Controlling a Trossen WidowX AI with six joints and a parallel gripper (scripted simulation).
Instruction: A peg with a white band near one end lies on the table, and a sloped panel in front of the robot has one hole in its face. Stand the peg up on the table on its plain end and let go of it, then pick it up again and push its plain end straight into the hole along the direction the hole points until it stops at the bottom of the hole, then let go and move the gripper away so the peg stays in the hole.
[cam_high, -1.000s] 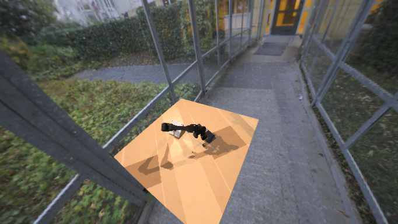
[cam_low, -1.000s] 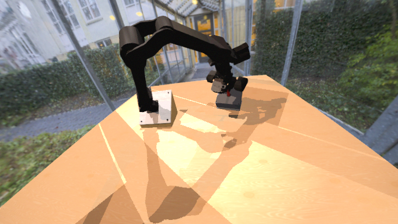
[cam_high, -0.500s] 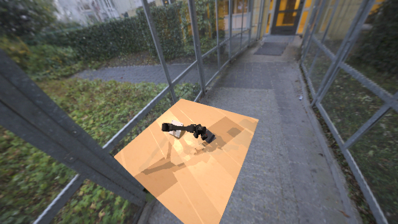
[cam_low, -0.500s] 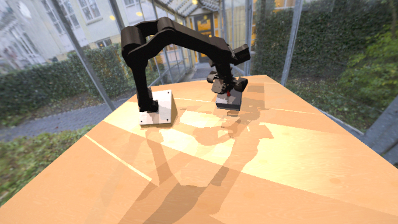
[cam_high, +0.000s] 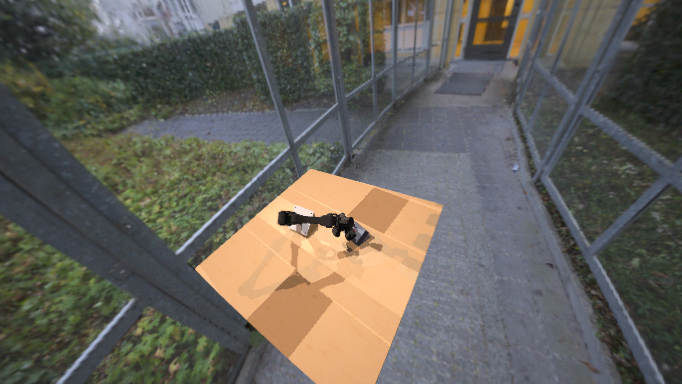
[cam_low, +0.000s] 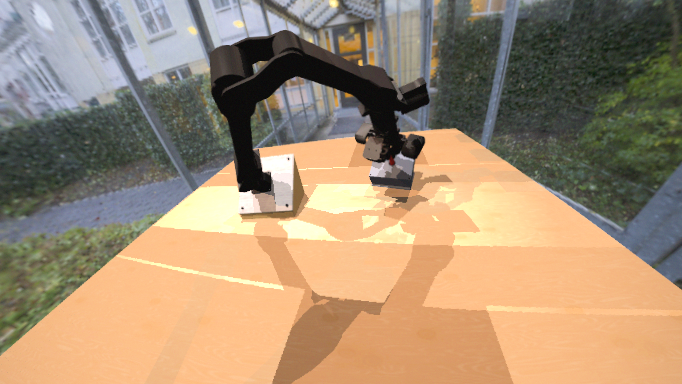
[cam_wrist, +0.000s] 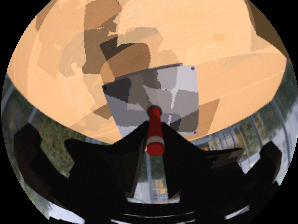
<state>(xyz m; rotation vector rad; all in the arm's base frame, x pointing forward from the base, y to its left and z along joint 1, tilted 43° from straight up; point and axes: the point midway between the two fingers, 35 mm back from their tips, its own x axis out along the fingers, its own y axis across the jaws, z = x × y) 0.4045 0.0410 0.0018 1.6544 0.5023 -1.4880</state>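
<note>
The sloped grey panel (cam_high: 360, 236) (cam_low: 392, 172) (cam_wrist: 185, 107) stands on the table under the gripper. The red peg (cam_low: 392, 161) (cam_wrist: 155, 131) has its white-banded end towards the wrist camera and its plain end towards the panel. In the wrist view the plain end meets the dark round hole in the panel's face; how deep it sits cannot be told. My gripper (cam_low: 391, 156) (cam_wrist: 154, 124) is shut on the peg, close above the panel face. In the top view the arm hides the peg.
The arm's base stands on a white sloped block (cam_high: 303, 231) (cam_low: 282, 175) to the left of the panel in the exterior view. The wooden table (cam_high: 350, 310) (cam_low: 550, 280) carries both, with patches of shadow across it. The panel has small dark screws at its corners.
</note>
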